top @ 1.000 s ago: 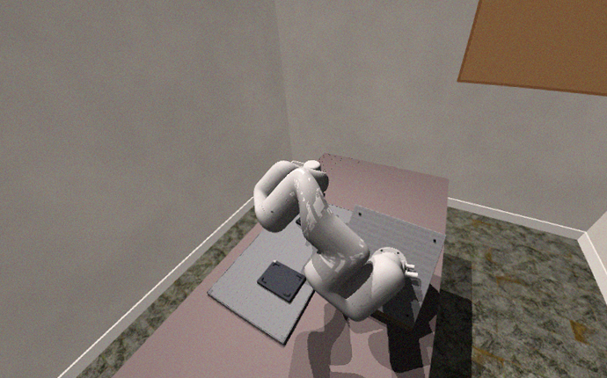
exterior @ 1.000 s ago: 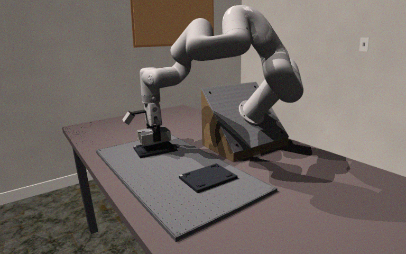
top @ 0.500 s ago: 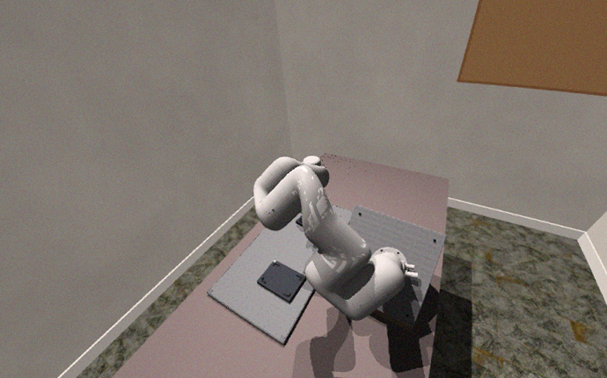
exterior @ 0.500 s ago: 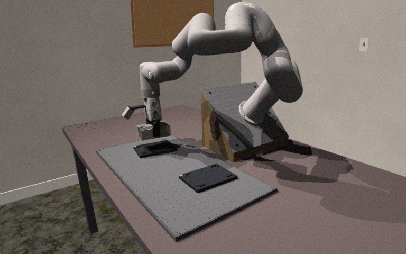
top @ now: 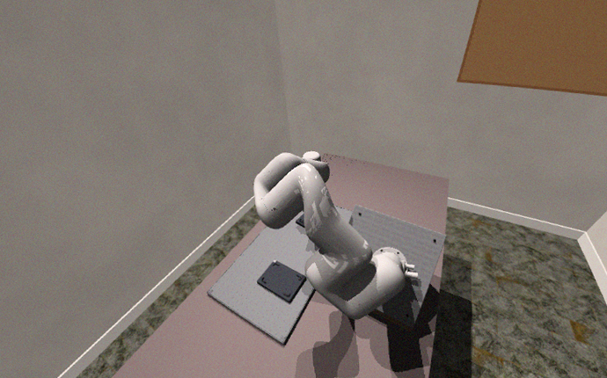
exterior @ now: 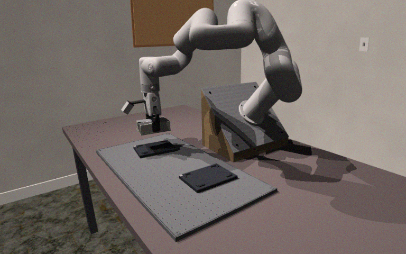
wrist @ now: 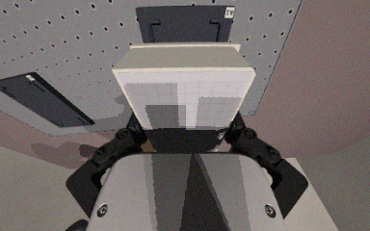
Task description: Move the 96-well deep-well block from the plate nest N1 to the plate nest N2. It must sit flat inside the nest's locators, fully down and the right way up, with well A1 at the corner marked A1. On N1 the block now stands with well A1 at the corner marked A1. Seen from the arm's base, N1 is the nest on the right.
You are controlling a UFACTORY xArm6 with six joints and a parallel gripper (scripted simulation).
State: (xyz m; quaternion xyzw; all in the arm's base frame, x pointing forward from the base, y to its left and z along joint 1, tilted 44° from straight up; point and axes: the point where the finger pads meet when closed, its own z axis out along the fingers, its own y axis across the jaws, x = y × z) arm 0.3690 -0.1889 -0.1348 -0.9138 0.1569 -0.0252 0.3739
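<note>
The block (exterior: 153,125) hangs in the air, right above nest N1 (exterior: 155,148) and not touching it. It is up high so it can pass over the nest's little stops. The gripper (exterior: 154,121) squeezes it from both sides, fingers spread wide, and holds it flat. The arm (exterior: 209,29) bends high over the table and points straight down. N2 (exterior: 208,177) waits, well apart.

- Arm (exterior: 269,53): glossy, smooth white shell.
- Breadboard plate (exterior: 155,191): matt grey metal look, perforated.
- Nests (exterior: 208,177): matt dark plastic look.
- Surface (exterior: 299,215): matt mauve, smooth.
</note>
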